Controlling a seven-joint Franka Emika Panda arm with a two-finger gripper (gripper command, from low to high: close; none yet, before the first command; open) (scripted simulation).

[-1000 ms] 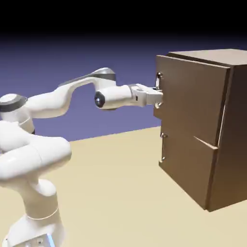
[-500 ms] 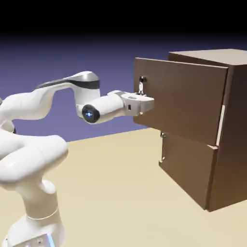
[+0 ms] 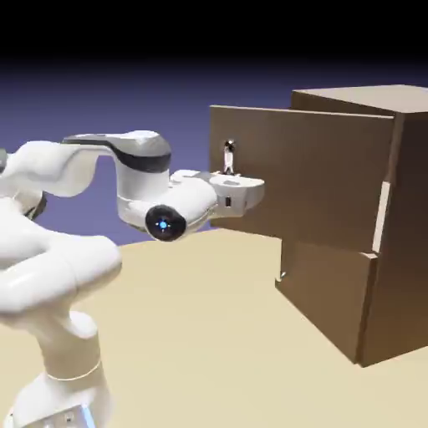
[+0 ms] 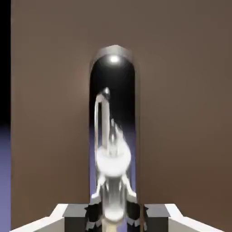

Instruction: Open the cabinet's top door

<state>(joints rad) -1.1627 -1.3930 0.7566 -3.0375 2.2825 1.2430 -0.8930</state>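
The dark-brown cabinet (image 3: 393, 251) stands at the exterior view's right. Its top door (image 3: 309, 180) is swung well out from the body toward the left, hinged on the right. My gripper (image 3: 236, 189) is shut on the top door's silver bar handle (image 3: 229, 156) near the door's free edge. In the hand view the shiny handle (image 4: 113, 131) runs up the middle between my two fingers (image 4: 93, 213), with the door's brown wood (image 4: 181, 113) filling the picture behind it. The shorter lower panel (image 3: 322, 297) stays shut.
The tan table (image 3: 201, 334) spreads under the arm and before the cabinet. My white arm (image 3: 75, 217) reaches in from the lower left. The lower panel's short handle (image 3: 283, 273) shows just under the open door.
The top door has swung from nearly shut to wide open, its free edge moving left. My gripper went left with the handle in its hold and the wrist turned.
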